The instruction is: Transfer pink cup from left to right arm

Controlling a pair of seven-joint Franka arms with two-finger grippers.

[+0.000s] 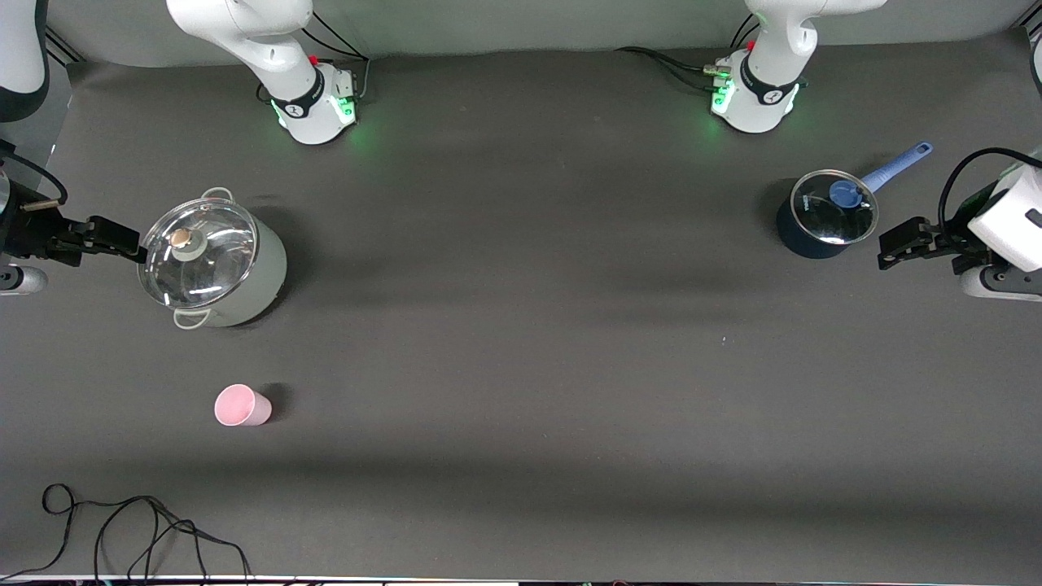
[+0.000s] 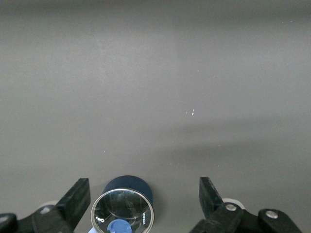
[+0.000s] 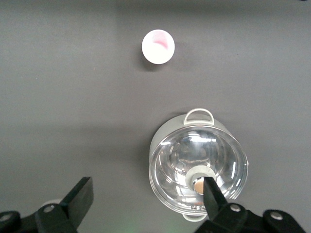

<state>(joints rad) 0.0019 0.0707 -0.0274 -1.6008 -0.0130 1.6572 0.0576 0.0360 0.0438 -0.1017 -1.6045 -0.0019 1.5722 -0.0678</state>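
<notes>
The pink cup (image 1: 242,406) stands on the table toward the right arm's end, nearer to the front camera than the lidded grey pot (image 1: 213,260), at about five o'clock from that pot in the front view. It appears to stand upright with its mouth up, as the pale round rim seen in the right wrist view (image 3: 158,46) suggests, though its tilt cannot be settled for certain from above. No gripper touches it.

The right gripper (image 1: 122,241) is held over the table's edge just beside the pot, and the cup lies at about five o'clock from it in the front view. Its jaws are spread wide, with nothing between them; in the right wrist view the two fingers (image 3: 80,196) are seen well apart.

The left gripper (image 1: 899,244) is held at the left arm's end, just beside the blue saucepan (image 1: 824,215), with the cup well apart from it at roughly eight o'clock. Its jaws too are wide open and bare.

The cup is thus much nearer to the right arm. This layout would fit either a cup already delivered at the right arm's end or one awaiting a long reach by the left arm.
</notes>
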